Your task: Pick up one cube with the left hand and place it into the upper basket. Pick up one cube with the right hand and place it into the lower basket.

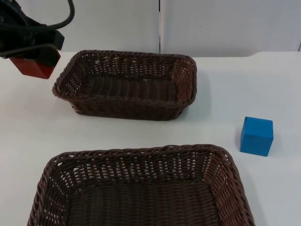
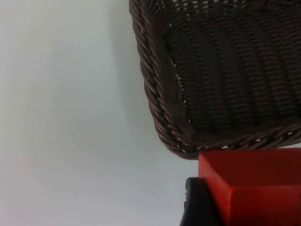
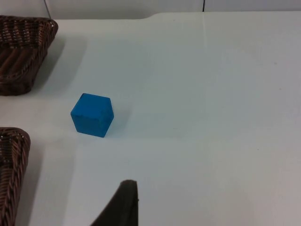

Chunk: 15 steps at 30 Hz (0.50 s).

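Note:
My left gripper point(image 1: 34, 52) is shut on a red cube point(image 1: 33, 67) and holds it in the air just left of the upper basket point(image 1: 124, 54). In the left wrist view the red cube point(image 2: 254, 183) hangs just outside the corner of that basket's rim point(image 2: 157, 94). A blue cube point(image 1: 256, 135) rests on the table right of both baskets. My right gripper point(image 3: 123, 205) waits above the table, some way short of the blue cube point(image 3: 92, 114) and apart from it. The lower basket point(image 1: 141, 151) sits at the near edge, with nothing in it.
Both baskets are dark brown wicker. The upper basket point(image 3: 23, 52) and the lower basket point(image 3: 11, 160) lie beside the blue cube, with bare white table between them. A grey partition wall point(image 1: 211, 23) closes the far edge.

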Available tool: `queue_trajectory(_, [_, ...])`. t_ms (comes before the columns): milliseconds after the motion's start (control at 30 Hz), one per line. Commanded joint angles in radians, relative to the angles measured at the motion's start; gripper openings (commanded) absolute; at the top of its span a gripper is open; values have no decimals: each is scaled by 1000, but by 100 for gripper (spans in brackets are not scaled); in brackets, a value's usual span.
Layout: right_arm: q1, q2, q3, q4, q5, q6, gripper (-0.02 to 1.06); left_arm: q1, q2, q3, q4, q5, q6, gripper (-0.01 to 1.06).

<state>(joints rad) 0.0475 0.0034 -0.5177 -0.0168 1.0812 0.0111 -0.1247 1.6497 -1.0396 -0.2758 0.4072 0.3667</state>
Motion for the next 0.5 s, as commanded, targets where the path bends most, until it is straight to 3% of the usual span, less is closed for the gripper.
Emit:
queue_trajectory(0, [-3,-3,2,0,-2,0,105,-5,-10,-4,-14,-21,-6,0])
queue_trajectory(467, [-3,-3,2,0,-2,0,105,-5,-10,-4,-23,-24,-6,0])
